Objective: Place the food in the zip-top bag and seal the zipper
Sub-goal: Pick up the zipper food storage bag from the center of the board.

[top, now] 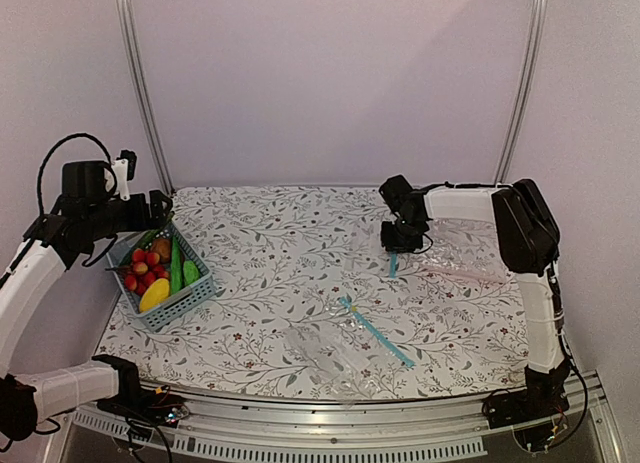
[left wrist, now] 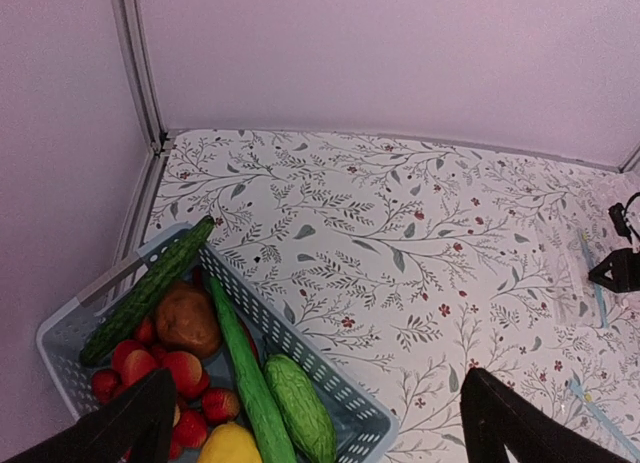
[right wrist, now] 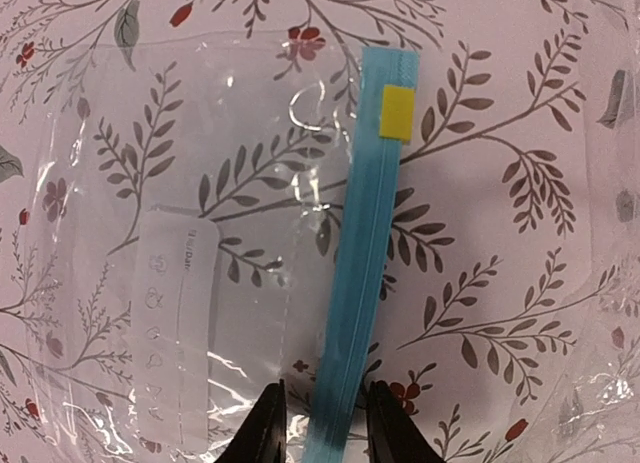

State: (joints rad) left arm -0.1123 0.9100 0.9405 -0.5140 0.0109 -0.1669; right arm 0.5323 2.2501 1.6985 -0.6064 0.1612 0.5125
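The food lies in a blue-grey basket at the left: a yellow piece and a short light-green piece. My left gripper is wide open and empty above the basket's far end. The small clear zip-top bag lies flat at the right middle of the table. Its light-blue zipper has a yellow tab. My right gripper is low over the bag. Its fingers straddle one end of the zipper with small gaps each side.
The basket also holds a long dark-green vegetable, a bumpy cucumber, a brown potato and red berries. A larger clear bag with a long blue strip lies front centre. A pink-strip bag lies at the right.
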